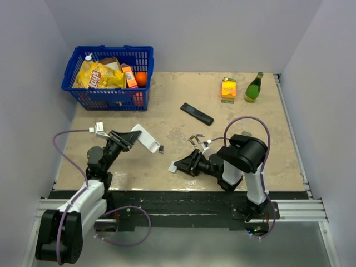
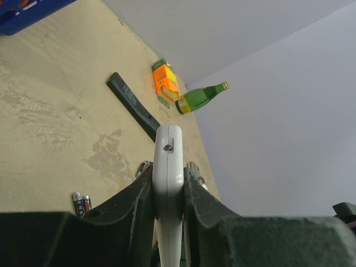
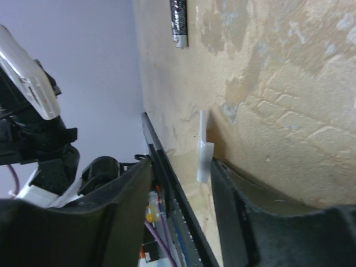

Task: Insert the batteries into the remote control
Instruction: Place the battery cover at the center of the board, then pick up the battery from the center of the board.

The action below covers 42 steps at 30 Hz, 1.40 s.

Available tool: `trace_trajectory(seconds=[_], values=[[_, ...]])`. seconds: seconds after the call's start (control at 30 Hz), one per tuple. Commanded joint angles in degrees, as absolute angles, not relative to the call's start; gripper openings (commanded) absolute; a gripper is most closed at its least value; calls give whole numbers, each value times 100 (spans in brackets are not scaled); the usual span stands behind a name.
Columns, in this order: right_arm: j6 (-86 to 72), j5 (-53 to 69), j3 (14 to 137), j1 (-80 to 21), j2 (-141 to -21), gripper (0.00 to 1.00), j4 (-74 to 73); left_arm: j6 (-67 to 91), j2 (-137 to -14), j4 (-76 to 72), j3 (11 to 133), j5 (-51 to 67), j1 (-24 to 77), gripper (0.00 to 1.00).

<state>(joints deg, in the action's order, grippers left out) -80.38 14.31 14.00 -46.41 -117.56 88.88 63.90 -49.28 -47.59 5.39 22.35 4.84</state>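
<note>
1. Left wrist view: the left pincer [image 2: 168, 181] is closed narrow on the white remote [image 2: 168, 149]. It grips the remote by its two flat faces and holds it clear above the tabletop [image 2: 50, 122].
2. Two batteries [image 2: 82, 203] lie side by side on the tabletop, just beside the remote's raised end. A few more small pieces lie farther from the remote, toward the right arm, but they are too small to name.
3. The right pincer [image 3: 181, 167] has its jaws standing apart and holds nothing. A thin white cover [image 3: 204, 149], probably the remote's battery door, sits between them, close to one finger. It is well apart from the remote, beyond the batteries.
4. Each battery looks light, stiff and smooth, and being round it will likely roll or squirt out of a skewed pinch.
5. The best hold is across the middle of the barrel, with the jaws square to its length. That leaves both silvery ends free for the contacts.
6. The remote is rigid, light plastic held only near one end, so pressing a battery in could twist it.
</note>
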Motion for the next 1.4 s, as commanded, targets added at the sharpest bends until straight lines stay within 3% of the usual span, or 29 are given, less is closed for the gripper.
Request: trace_trajectory(seconds=[0.0, 0.27, 0.43, 0.6, 0.9, 1.2, 1.37], values=[[-7541, 1196, 1029, -4623, -11980, 61, 9783, 6407, -4939, -5168, 809, 2338, 431, 0], [-7173, 880, 1046, -4623, -11146, 88, 8185, 6241, -4825, -4835, 984, 2373, 431, 0], [-6559, 519, 1483, -4623, -10171, 98, 5787, 6117, -4773, -4606, 1098, 2373, 431, 0], [-6004, 10, 2108, -4632, -9343, 98, 3345, 6100, -4781, -4526, 1134, 2391, 431, 0], [-5380, -1150, 2680, -4684, -8387, 98, 1330, 5801, -4667, -3912, 1528, 2540, 422, 0], [-3904, -1802, 3559, -4693, -7445, 98, 107, 4835, -4579, -2489, 2442, 3041, 422, 0], [-3165, -1556, 4235, -4685, -7619, 86, 35, 4158, -4544, -1610, 2960, 3462, 431, 0]])
